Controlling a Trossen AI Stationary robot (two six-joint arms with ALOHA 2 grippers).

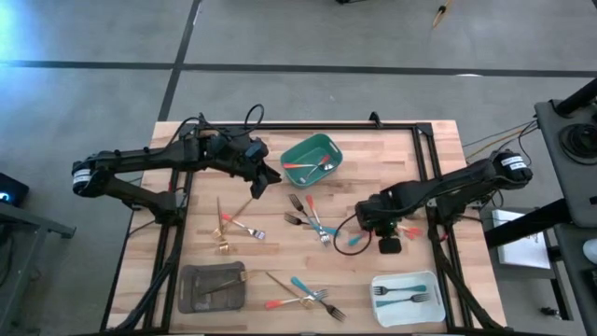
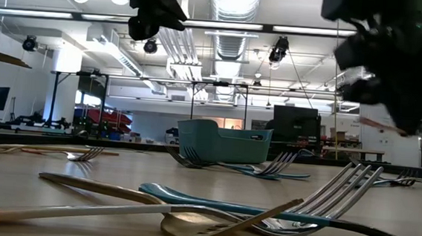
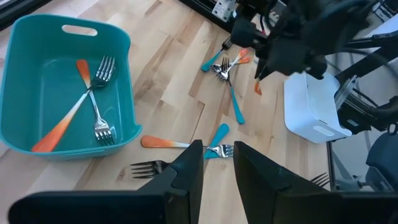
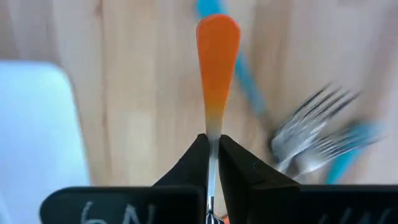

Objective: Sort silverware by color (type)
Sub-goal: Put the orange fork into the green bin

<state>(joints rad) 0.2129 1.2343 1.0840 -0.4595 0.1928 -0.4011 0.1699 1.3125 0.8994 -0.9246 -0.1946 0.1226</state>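
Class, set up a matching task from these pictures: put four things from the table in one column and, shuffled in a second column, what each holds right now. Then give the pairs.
Things
1. teal tray
2. white tray
3. grey tray
4. right gripper

Holds
A. an orange-handled utensil pinched between its fingers
B. two dark forks
C. two orange-handled forks
D. one gold utensil

Pairs: 1-C, 2-B, 3-D, 4-A

Only legible marking: white handwritten "6N" on the dark body of the right gripper (image 4: 212, 155), seen in its own wrist view, partly cut off. Nothing else readable.
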